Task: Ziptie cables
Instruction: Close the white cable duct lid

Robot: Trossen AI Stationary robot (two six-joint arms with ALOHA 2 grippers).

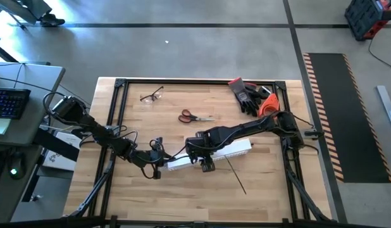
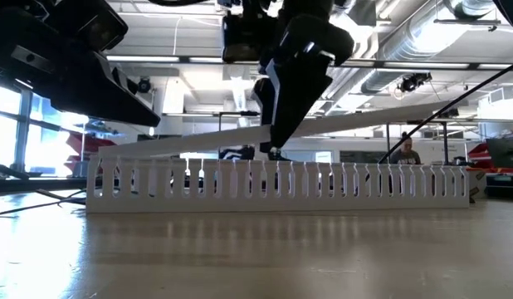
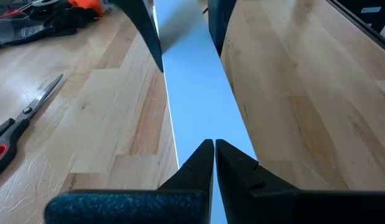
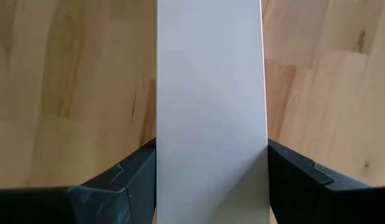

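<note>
A white slotted duct [image 2: 323,184] lies across the table's middle [image 1: 236,149]. Over it slants the flat white cover strip [image 2: 389,120]. One end of the strip [image 2: 107,154] is down on the duct near my left gripper, and the other end is raised. My right gripper [image 4: 211,149] is shut on the strip near its middle [image 2: 277,149]. My left gripper [image 3: 213,144] is shut, with its tips over the strip's low end [image 1: 159,168]. The black ziptie [image 1: 236,173] sticks up out of the duct, slanting toward the front. The cables stick out of the duct's left end. My left gripper's shut fingertips [image 3: 205,152] lie over the cover strip's low end; I cannot tell whether they touch it. My right gripper pinches the strip by its two long edges [image 4: 162,155], one finger [image 4: 133,177] on each side. The fingers come steeply from above and lie across the strip. The strip hangs tilted, with only its low end on the duct.
Red-handled scissors [image 1: 194,116] lie behind the duct, and safety glasses [image 1: 151,95] lie at the far left. Black gloves [image 1: 248,95] and an orange thing [image 1: 267,105] lie at the far right. Bare wood stretches along the near edge [image 1: 183,196].
</note>
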